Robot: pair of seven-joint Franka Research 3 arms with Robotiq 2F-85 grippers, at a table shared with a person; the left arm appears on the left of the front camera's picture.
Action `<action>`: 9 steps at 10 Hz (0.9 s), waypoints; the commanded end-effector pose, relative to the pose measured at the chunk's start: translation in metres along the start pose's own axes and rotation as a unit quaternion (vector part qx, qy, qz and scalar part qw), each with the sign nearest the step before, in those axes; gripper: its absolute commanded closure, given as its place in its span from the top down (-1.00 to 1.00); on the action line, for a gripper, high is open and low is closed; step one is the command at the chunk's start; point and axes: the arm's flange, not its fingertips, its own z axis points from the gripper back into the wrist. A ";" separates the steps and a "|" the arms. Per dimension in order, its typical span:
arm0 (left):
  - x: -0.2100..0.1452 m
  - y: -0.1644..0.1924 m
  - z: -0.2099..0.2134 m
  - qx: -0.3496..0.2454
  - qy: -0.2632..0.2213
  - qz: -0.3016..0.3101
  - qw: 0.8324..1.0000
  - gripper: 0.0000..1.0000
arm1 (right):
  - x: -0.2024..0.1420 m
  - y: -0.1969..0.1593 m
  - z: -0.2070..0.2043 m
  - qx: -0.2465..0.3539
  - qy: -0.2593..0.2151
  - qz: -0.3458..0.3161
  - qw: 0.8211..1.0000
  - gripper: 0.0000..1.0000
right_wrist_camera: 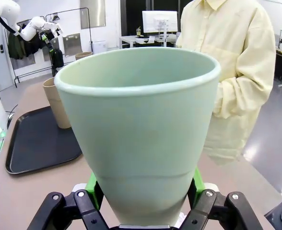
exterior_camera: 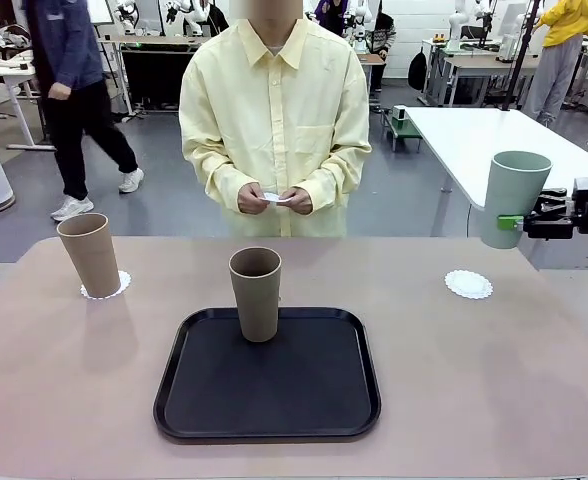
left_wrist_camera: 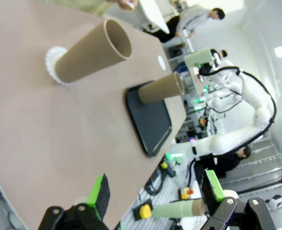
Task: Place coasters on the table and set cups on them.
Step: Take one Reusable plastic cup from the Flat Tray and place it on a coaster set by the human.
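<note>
Mint cup [exterior_camera: 514, 195] clenched in my right claw [exterior_camera: 511, 222], right edge of the frame.

I grip it low on its wall, upright and off the table [exterior_camera: 474, 380], up and right of a bare coaster [exterior_camera: 468, 284]. My left claw [left_wrist_camera: 155, 191] hangs released, holding nothing. At centre the black tray [exterior_camera: 194, 400] holds the brown cup [exterior_camera: 256, 293] alone. At left the tan cup [exterior_camera: 90, 254] stands on its own coaster [exterior_camera: 122, 285].

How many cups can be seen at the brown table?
3. The light tan cup stands on a coaster at the left; the darker brown cup stands on the black tray; the mint green cup is held up at the right by the right gripper.
</note>
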 end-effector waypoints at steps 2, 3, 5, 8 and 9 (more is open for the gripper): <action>0.001 -0.002 0.002 -0.001 -0.002 0.002 1.000 1.00 | -0.024 -0.033 -0.018 0.082 -0.023 0.009 0.996 0.64; 0.001 -0.002 0.002 -0.001 -0.002 0.002 1.000 1.00 | -0.037 -0.047 -0.026 0.092 -0.022 -0.002 0.996 0.64; 0.001 -0.002 0.002 -0.001 -0.002 0.002 1.000 1.00 | -0.059 -0.063 -0.034 0.109 -0.019 -0.010 0.994 0.64; 0.001 -0.002 0.002 -0.001 -0.002 0.002 1.000 1.00 | -0.085 -0.073 -0.035 0.121 0.002 -0.017 0.992 0.64; 0.001 -0.002 0.002 -0.001 -0.002 0.002 1.000 1.00 | -0.091 -0.075 -0.034 0.125 0.003 -0.017 0.992 0.64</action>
